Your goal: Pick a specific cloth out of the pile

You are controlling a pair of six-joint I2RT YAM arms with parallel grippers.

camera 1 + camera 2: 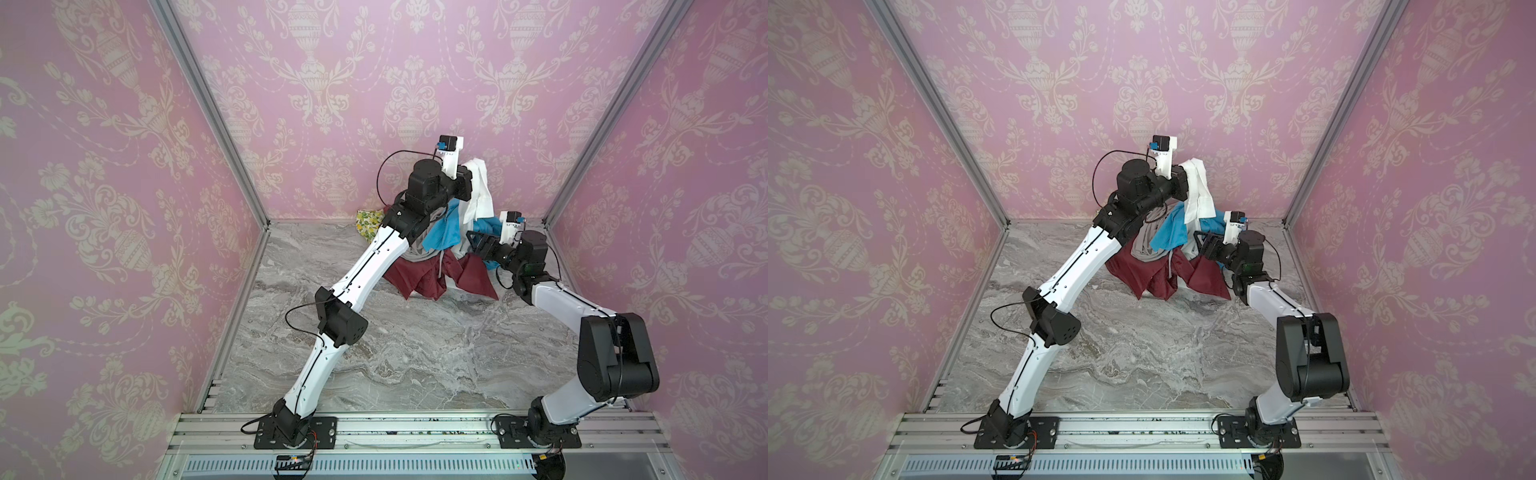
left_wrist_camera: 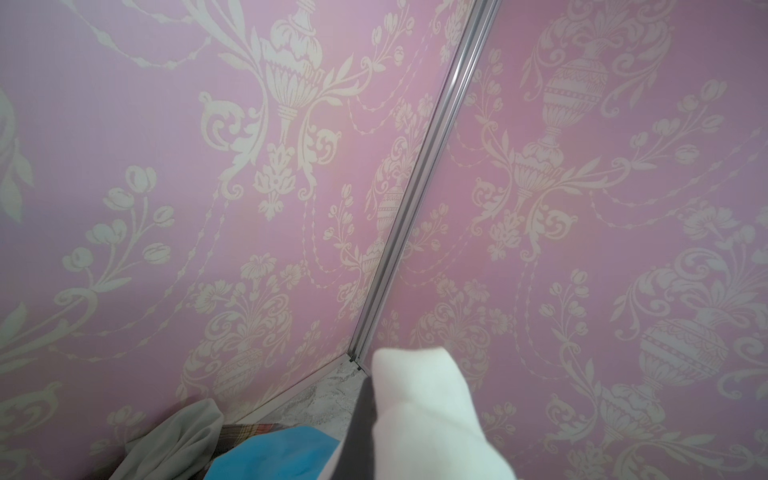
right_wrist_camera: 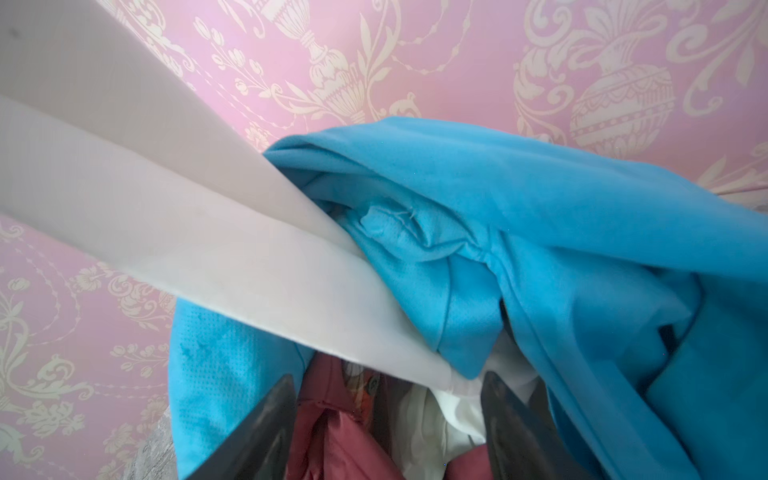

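Note:
The white cloth (image 1: 478,195) hangs as a long band from my raised left gripper (image 1: 470,185), which is shut on its top end near the back wall. In the left wrist view the cloth (image 2: 424,415) wraps the jaws, and only one dark finger (image 2: 360,432) shows. Its lower end runs into the pile (image 1: 432,266) of maroon, blue and grey fabrics. My right gripper (image 1: 471,245) sits low at the pile's right side. Its fingers (image 3: 257,432) stand open, with maroon fabric and white folds loose between them. The white band (image 3: 187,232) hangs loose in front of the blue cloth (image 3: 540,216).
A lemon-print cloth (image 1: 368,222) lies at the pile's back left by the wall. The maroon fabric (image 1: 1163,278) spreads forward on the marble table (image 1: 415,353). Pink papered walls (image 1: 124,208) close in the back and both sides.

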